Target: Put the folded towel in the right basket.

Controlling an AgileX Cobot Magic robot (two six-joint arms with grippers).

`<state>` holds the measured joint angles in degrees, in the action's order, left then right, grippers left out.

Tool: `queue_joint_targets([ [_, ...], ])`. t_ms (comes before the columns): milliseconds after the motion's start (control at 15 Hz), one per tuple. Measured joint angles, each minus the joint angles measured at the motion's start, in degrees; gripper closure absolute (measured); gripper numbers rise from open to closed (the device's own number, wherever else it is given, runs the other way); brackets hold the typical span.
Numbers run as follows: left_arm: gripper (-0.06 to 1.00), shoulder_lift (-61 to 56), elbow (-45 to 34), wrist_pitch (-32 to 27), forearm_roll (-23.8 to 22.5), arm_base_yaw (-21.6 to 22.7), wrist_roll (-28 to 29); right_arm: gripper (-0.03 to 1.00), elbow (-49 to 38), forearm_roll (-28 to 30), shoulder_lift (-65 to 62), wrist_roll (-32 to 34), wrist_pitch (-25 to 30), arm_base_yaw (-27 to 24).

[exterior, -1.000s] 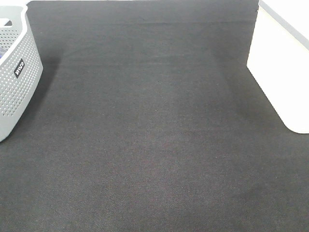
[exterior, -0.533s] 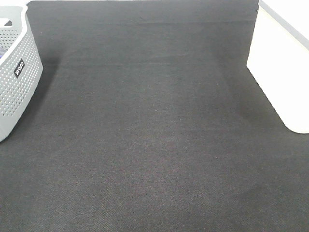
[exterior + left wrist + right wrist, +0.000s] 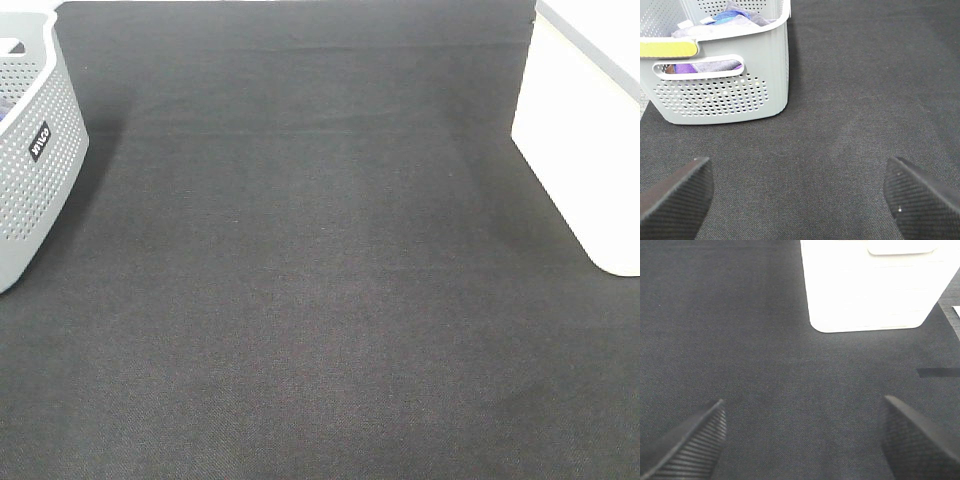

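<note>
2 baskets flank the dark mat (image 3: 320, 280) from above: grey perforated basket (image 3: 30, 150) left, white basket (image 3: 590, 140) right. Left wrist: left gripper (image 3: 797, 195) spread wide, empty, facing the grey basket holding crumpled cloths (image 3: 725, 22). Right wrist: right gripper (image 3: 800, 440) parted, empty, facing the white basket.
</note>
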<state>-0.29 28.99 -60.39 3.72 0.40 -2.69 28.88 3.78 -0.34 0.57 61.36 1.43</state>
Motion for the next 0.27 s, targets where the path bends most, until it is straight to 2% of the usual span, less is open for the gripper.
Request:
queue_joint_targets([
  [267, 0.07, 0.0, 0.0, 0.0, 0.0, 0.0, 0.0, 0.19, 0.0, 0.0, 0.0, 0.0, 0.0, 0.0],
])
